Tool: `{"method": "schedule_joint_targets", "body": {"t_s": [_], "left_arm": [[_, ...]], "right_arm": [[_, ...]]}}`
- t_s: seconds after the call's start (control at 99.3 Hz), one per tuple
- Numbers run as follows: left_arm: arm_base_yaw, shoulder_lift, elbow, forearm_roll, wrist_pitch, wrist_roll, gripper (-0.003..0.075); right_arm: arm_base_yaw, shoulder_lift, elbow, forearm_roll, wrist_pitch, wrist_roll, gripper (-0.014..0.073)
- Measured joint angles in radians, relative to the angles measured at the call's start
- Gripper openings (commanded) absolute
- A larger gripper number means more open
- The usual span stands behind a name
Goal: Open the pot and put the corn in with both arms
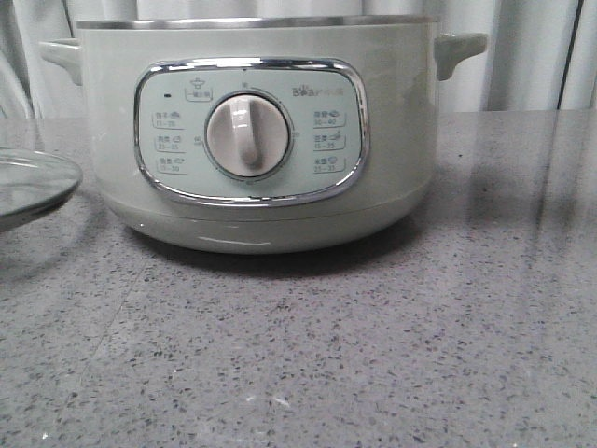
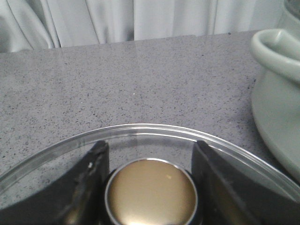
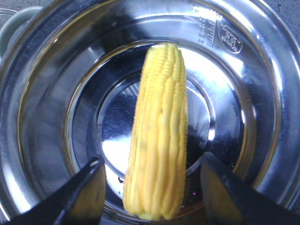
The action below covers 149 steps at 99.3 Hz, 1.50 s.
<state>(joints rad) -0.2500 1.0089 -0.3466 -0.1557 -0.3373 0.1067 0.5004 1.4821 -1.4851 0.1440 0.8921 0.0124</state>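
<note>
The pale green pot (image 1: 401,177) stands open at the middle of the table, its dial facing me. In the right wrist view the yellow corn (image 3: 159,136) lies on the steel bottom of the pot (image 3: 47,93). My right gripper (image 3: 151,160) hangs open above it, with a gap between each finger and the cob. The glass lid (image 1: 33,182) sits low at the left of the pot. My left gripper (image 2: 150,145) is shut on the lid's round brass-coloured knob (image 2: 150,192), both fingers against its sides. Neither gripper shows in the front view.
The pot's side handle (image 2: 274,47) is close to the lid's rim (image 2: 140,127) in the left wrist view. The grey speckled table (image 1: 373,355) stretches in front of the pot. A pale curtain (image 1: 532,56) hangs behind.
</note>
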Motion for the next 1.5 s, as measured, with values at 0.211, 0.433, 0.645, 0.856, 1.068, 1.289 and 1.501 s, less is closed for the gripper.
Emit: {"method": "schedule_joint_targets", "body": {"t_s": [0.211,0.433,0.645,0.856,1.068,1.289,1.501], "left_arm": [[0.000,0.080,0.000,0.000,-0.045,0.000,-0.0020],[0.000,0.125,0.000,-0.002,-0.085,-0.058,-0.0020],[0.000,0.151,0.000,-0.002,-0.109,-0.077,-0.0020],[-0.038,0.192,-0.003,-0.003,-0.121,-0.081,-0.0020],[-0.057,0.219,-0.008,-0.004,-0.150,-0.084,-0.0020],[-0.059,0.224,-0.010,-0.004,-0.155,-0.084,0.0087],[-0.059,0.227,-0.010,-0.004,-0.153,-0.082,0.0421]], "right_arm": [[0.000,0.000,0.000,0.000,-0.003,0.000,0.0387],[0.000,0.000,0.000,0.000,-0.004,-0.002,0.0387],[0.000,0.000,0.000,0.000,-0.004,-0.002,0.0387],[0.000,0.000,0.000,0.000,-0.004,-0.002,0.0387],[0.000,0.000,0.000,0.000,-0.004,-0.002,0.0387],[0.000,0.000,0.000,0.000,0.001,-0.002,0.0387],[0.000,0.000,0.000,0.000,0.002,-0.003,0.0387]]}}
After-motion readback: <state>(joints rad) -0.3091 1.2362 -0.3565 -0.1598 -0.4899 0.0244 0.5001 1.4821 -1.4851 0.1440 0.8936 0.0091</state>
